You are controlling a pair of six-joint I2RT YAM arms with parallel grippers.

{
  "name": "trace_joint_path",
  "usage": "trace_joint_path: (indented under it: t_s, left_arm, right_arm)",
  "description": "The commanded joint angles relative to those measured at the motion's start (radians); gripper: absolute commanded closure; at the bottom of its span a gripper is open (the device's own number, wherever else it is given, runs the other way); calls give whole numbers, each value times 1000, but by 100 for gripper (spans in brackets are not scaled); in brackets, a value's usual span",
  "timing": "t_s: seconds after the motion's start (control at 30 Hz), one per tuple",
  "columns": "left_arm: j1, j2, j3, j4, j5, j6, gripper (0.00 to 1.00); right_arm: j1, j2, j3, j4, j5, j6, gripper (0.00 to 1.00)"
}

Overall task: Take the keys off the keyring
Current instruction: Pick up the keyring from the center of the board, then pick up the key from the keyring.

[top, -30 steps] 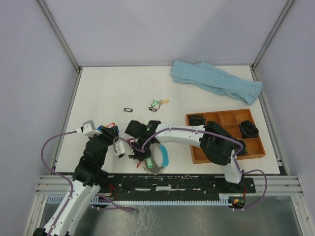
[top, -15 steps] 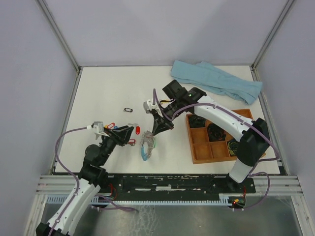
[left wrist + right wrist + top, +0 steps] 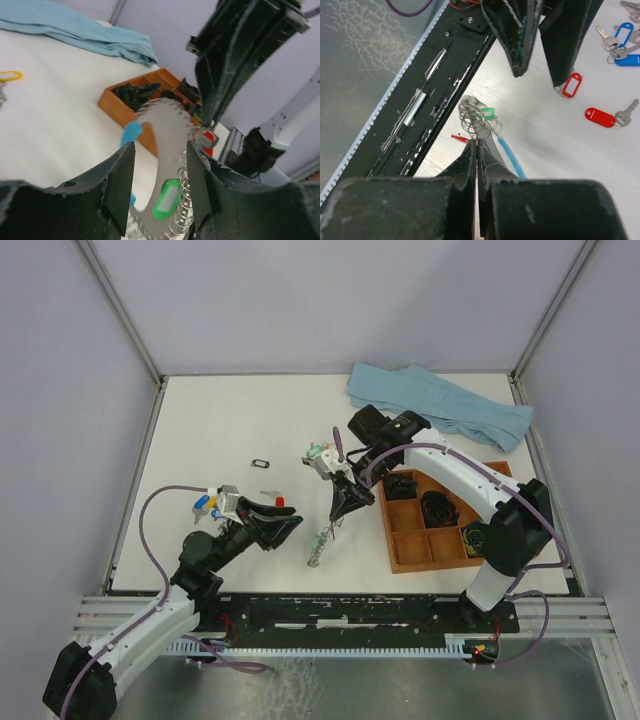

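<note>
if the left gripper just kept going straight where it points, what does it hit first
Probably the keyring, dangling from the right gripper straight ahead of the open left gripper; depth is unclear.

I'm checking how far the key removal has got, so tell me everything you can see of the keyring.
The keyring is a loop: one side is a light-blue arc, the rest is silvery-grey and jagged, metal by the look. A green tag and a cluster of small wire rings hang on it. It stands on edge over the table, near the front, pinched by the shut right tool. The open left tool faces it; whether they touch cannot be told.
</note>
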Motion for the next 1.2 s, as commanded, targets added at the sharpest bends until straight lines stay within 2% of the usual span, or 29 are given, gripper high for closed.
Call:
trace_joint_path:
  t_s: [0.0,0.17,0.33,0.6,0.83,1.17]
  left_arm:
    - [-151,32,44,52,-70,143,47]
    - [-307,85,84,-3,-184,330,40]
    - [-386,87,118,-54,-284,442,39]
    - [-415,86,156,-79,-354,430,38]
    - [-417,128,216,-144,-359,412,35]
    - [-424,219,277,-163,-387,471,31]
  right_arm:
    - [-10,22,35,-132,-56,-190,99]
    - [-20,25,32,-125,-41,-183,99]
    - [-30,6,21,-56,-28,-99,99]
    - [-35,-52,-34,162,-4,169,99]
    - [-36,-92,-90,334,11,394,99]
    - [-37,-107,-123,442,9,538,99]
